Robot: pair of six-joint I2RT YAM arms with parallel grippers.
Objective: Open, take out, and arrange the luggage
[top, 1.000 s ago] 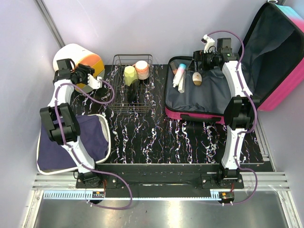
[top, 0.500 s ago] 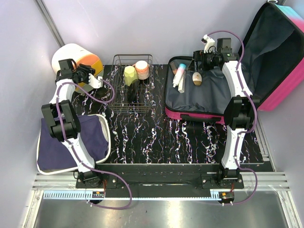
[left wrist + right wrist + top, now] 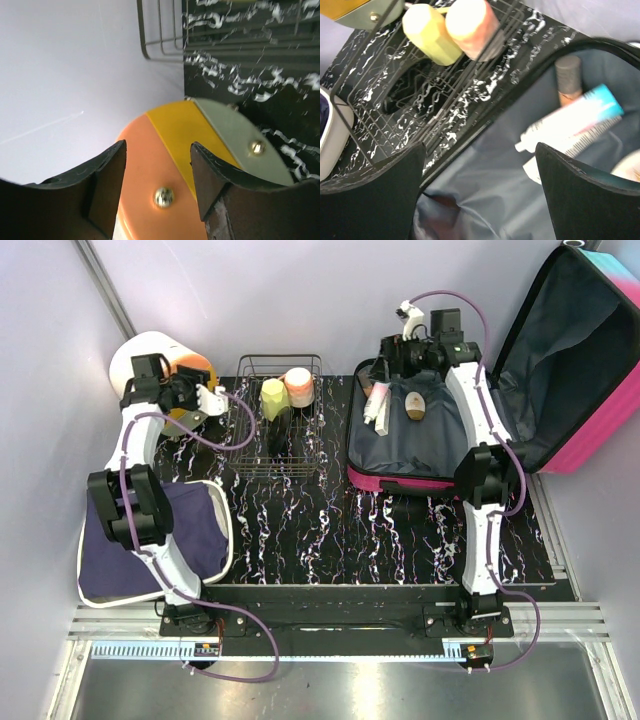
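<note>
I'm holding the left tool (image 3: 157,150) spread in front of the round drawer box (image 3: 150,350), its fingers standing either side of a brass knob (image 3: 164,196) without touching it. The right tool (image 3: 480,147) is gaping wide over the luggage (image 3: 395,482), which is lying open at the counter's (image 3: 330,530) far right.

The table (image 3: 330,540) has a black top with white marble veining. Plain pale lilac wall panels (image 3: 300,290) stand behind the table and at both its sides. An aluminium rail (image 3: 110,625) runs along the table's near edge, with a brushed metal sheet (image 3: 350,685) below it. Lighting is even and diffuse.
</note>
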